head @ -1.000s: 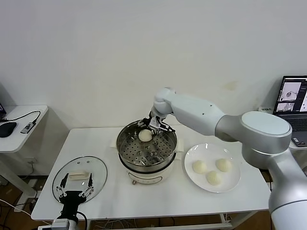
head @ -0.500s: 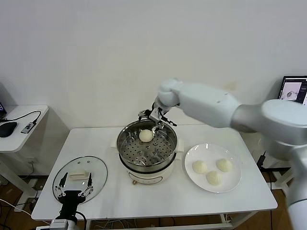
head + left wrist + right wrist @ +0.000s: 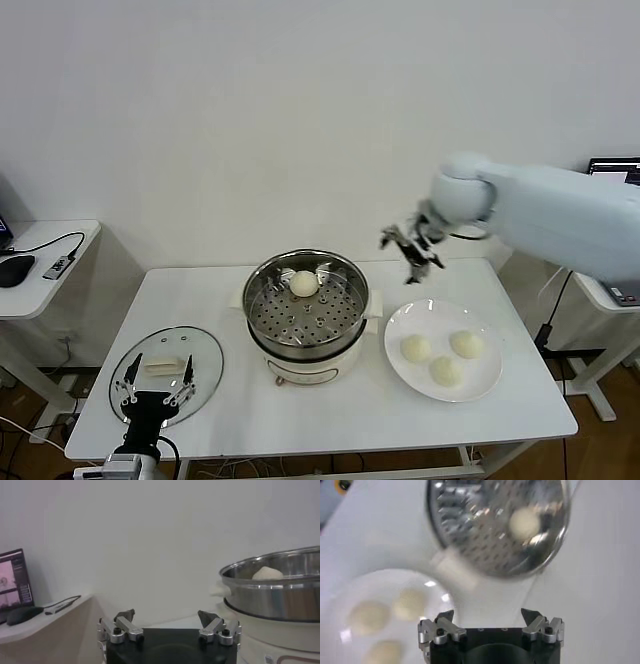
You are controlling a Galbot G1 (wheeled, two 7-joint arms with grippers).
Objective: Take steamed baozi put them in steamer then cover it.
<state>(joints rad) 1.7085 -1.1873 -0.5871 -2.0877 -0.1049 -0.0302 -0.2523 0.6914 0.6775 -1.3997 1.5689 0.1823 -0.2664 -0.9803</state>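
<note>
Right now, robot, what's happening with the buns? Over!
Right gripper open, empty, in the air between pot and plate. Left gripper open, over the lid. One bun in pot, three on plate. Nothing in the way.

A white table [image 3: 330,410] is being seen in front of a plain white wall [image 3: 250,110], and a flat white plate [image 3: 480,385] is lying on its right part. To the left, a small side table [image 3: 45,285] is carrying a dark mouse [image 3: 12,268] and a cable (running to a small hub). A laptop screen [image 3: 615,168] is glowing at the far right.
</note>
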